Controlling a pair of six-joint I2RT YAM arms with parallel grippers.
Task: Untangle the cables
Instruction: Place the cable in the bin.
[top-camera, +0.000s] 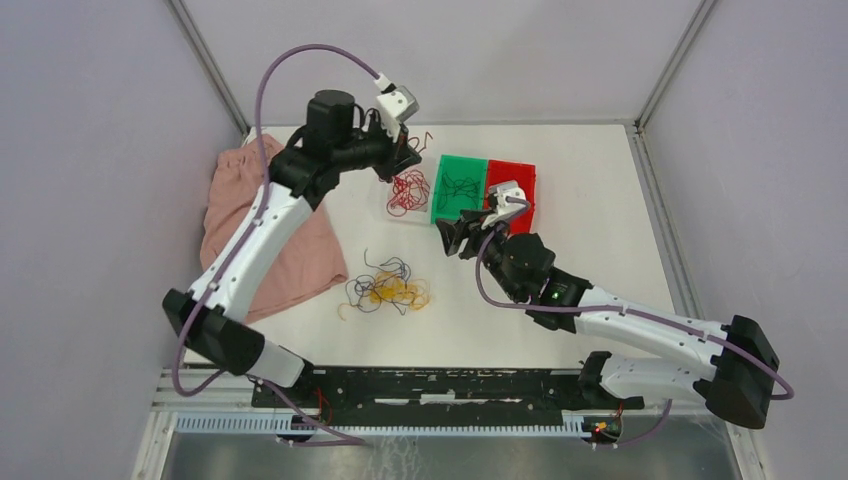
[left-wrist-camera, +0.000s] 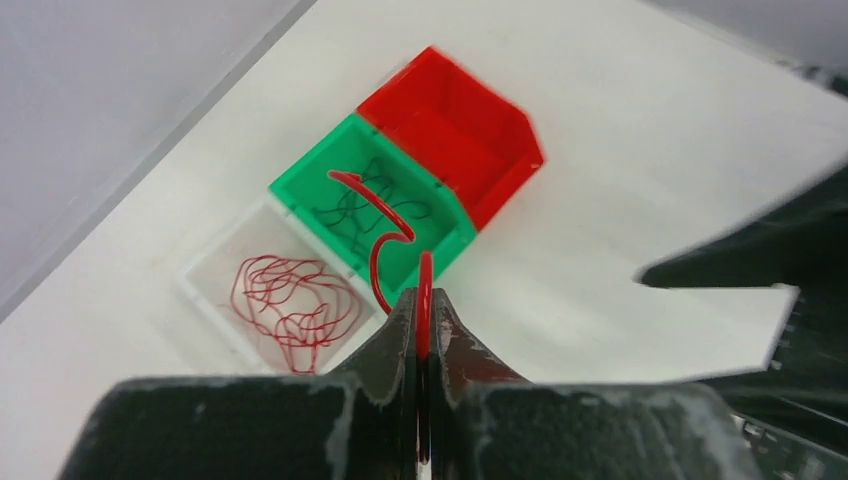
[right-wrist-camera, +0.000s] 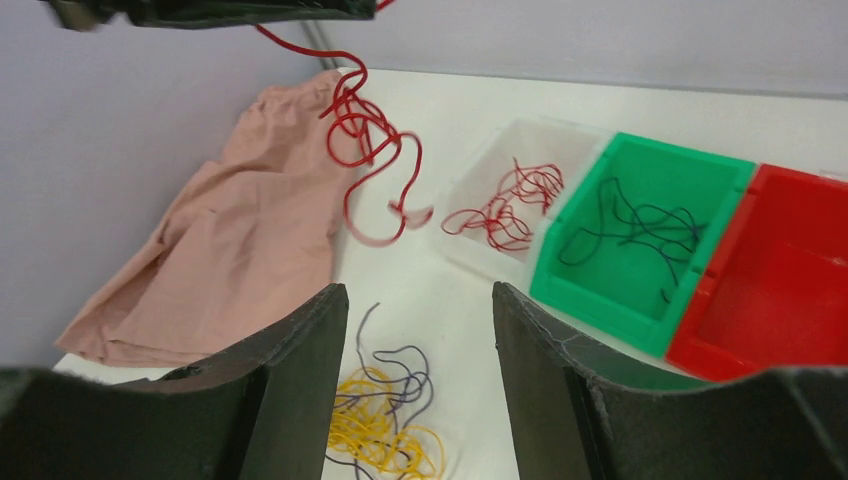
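Observation:
My left gripper (top-camera: 405, 155) is shut on a red cable (left-wrist-camera: 385, 215) and holds it above the clear bin (left-wrist-camera: 212, 262). The cable hangs down curly in the right wrist view (right-wrist-camera: 370, 150). More red cables (top-camera: 408, 192) lie in the clear bin. Dark cables (top-camera: 458, 186) lie in the green bin (top-camera: 440, 168). A tangle of yellow and dark cables (top-camera: 385, 290) lies on the table's middle, and it shows between my right fingers (right-wrist-camera: 385, 430). My right gripper (top-camera: 455, 235) is open and empty, above the table just near of the green bin.
A red bin (top-camera: 520, 175) stands right of the green bin, the three bins in a row. A pink cloth (top-camera: 270, 240) lies on the table's left under the left arm. Grey walls close in the table on three sides.

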